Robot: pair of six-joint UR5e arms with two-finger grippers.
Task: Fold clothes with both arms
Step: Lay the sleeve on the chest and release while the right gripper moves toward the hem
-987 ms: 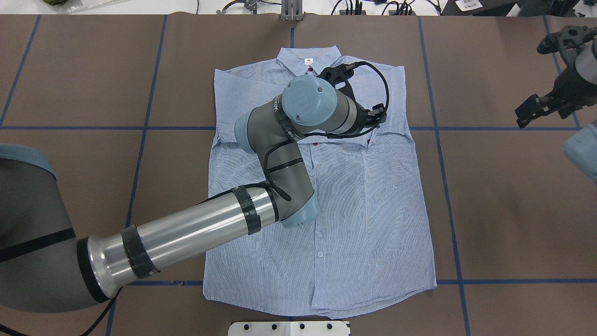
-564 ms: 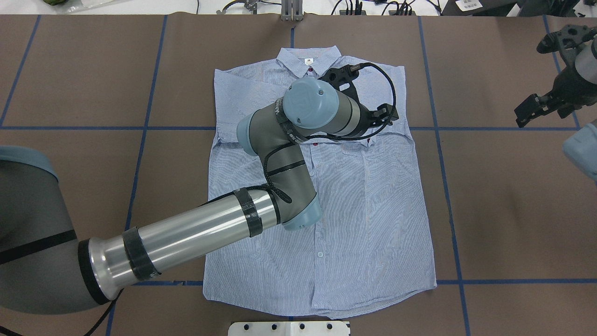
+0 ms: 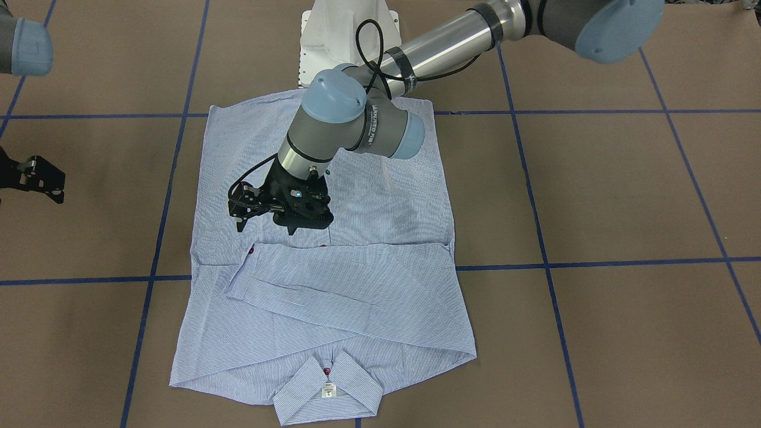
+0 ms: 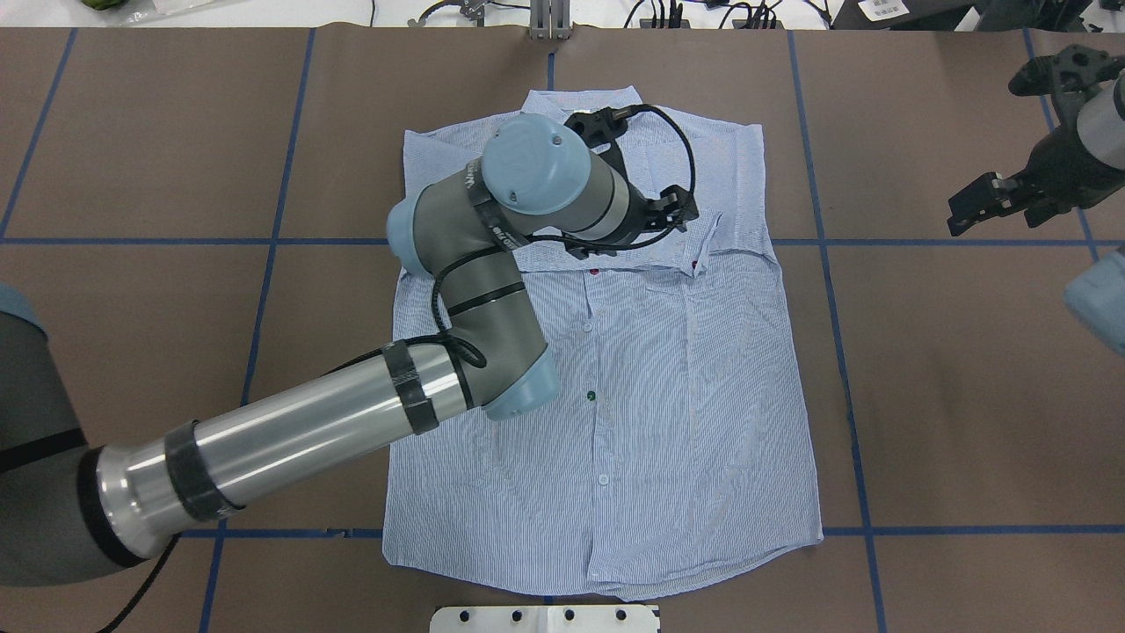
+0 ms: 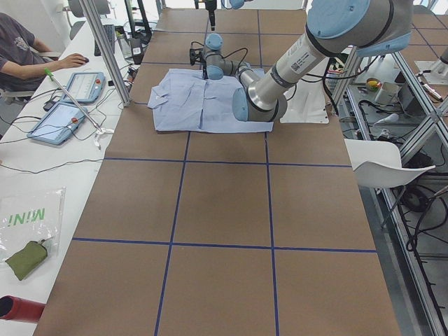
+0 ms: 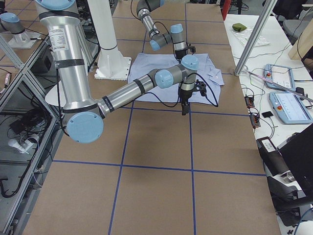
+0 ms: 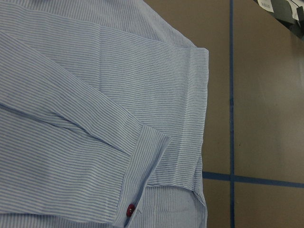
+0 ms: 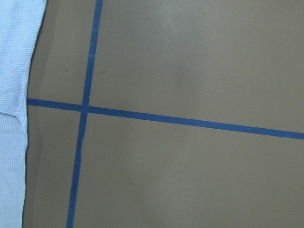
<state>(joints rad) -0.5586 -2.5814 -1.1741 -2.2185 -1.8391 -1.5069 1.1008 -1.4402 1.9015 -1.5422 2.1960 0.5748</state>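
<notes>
Overhead reckoning, 12 o'clock away from the robot. Light blue, finely striped button-up shirt (image 4: 685, 396) lies flat on the brown paper-covered tabletop (image 4: 949, 396), long axis 12 to 6, collar (image 3: 357, 389) at 12. Left black claw (image 3: 294, 217) hovers over the upper chest, folded sleeve cuff (image 7: 142, 180) just beside at 4 o'clock; spread wide open. Right black claw (image 4: 980, 204) well apart at 3 o'clock, likewise wide open. Left nearer. Surface flat, matte; wide brown margin round the shirt

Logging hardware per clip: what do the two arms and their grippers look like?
Both arms: silver-grey tubes, grey joints with light blue caps. The left arm has black tape bands, a black cable and white lettering on a wrist joint. The right arm carries a white label. The left gripper and right gripper are black claws.
</notes>
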